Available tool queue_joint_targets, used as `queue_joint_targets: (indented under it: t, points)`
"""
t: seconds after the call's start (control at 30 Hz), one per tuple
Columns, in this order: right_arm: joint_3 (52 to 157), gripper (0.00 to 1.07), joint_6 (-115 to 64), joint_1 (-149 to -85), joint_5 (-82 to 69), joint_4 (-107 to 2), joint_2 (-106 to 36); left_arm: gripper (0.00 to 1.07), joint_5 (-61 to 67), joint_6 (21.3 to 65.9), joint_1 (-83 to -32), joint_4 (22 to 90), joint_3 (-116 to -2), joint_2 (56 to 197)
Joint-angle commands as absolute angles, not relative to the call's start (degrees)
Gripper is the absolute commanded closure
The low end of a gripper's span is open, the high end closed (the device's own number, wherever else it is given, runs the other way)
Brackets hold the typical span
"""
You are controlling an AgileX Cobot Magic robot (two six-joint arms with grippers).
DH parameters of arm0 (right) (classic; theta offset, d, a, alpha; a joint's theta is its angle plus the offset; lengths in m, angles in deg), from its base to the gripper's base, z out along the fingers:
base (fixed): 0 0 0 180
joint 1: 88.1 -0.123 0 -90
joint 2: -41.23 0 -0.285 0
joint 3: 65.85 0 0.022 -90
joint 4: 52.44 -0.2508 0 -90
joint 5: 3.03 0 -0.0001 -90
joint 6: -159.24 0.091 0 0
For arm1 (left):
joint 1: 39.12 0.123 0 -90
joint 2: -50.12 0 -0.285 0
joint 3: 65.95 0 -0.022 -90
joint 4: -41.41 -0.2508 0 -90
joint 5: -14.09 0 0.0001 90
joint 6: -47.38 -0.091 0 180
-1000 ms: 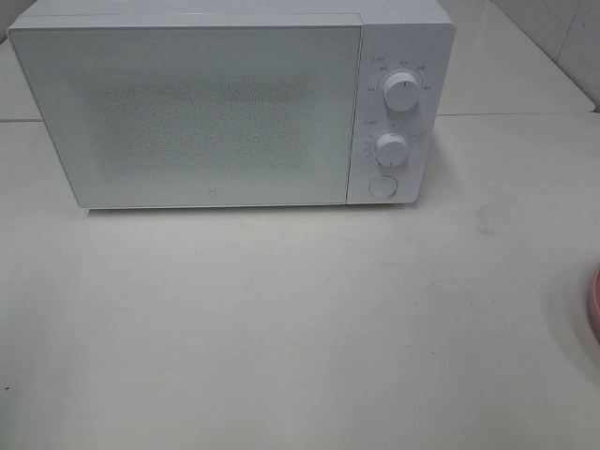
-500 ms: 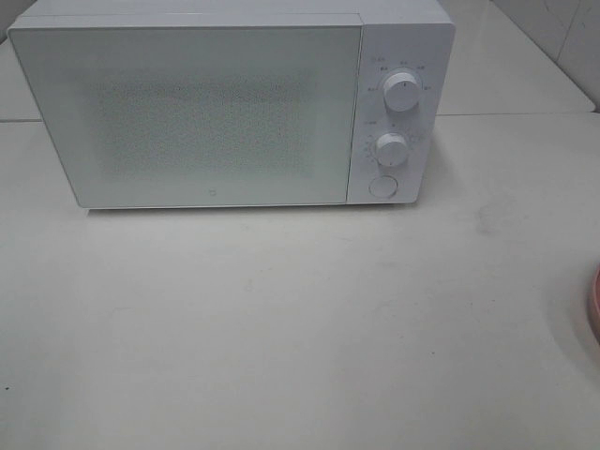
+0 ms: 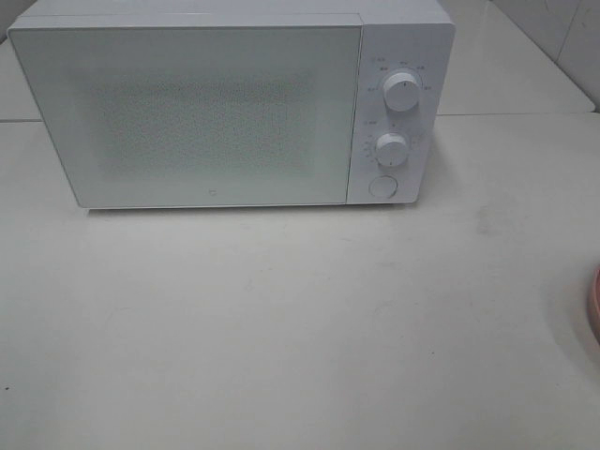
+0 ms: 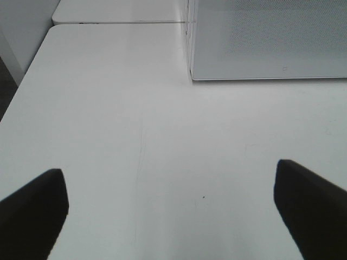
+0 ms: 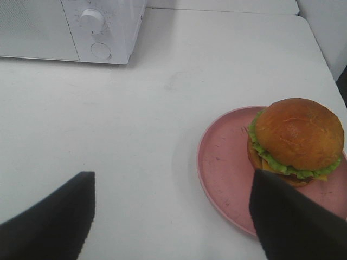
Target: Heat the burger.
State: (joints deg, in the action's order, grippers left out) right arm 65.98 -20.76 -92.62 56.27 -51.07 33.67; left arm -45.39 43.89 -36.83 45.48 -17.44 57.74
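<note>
Two grippers, left (image 4: 171, 211) and right (image 5: 172, 216), both spread wide, empty | tall golden-bun burger (image 5: 295, 142) sits on shallow pink plate (image 5: 222, 162), far right of table, awaiting pickup | white boxy microwave (image 3: 225, 103) door closed, so opening likely comes first

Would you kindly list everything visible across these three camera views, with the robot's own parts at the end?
microwave: one, white, door shut, at the back of the table.
knobs: two, white, stacked on the microwave's right panel.
button: one, white, round, below the knobs.
burger: one, golden-brown bun with green lettuce and yellow cheese, on the plate.
plate: one, pink, on the table's right side, partly out of the high view.
table: white, under everything.
left gripper: one, black, open, above bare table.
right gripper: one, black, open, near the plate.
</note>
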Motion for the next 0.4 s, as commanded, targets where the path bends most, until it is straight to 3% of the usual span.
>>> queue_joint_targets:
  t: [0.03,0.4]
  points:
    - [65.9,0.32,-20.8,-92.2,56.0,-51.2,34.7,0.08,-44.9,43.9,-36.8,45.9,-17.3,56.0]
    - [65.9,0.32,-20.8,-92.2,56.0,-51.2,34.7,0.08,-44.9,43.8,-36.8,45.9,-17.3,56.0]
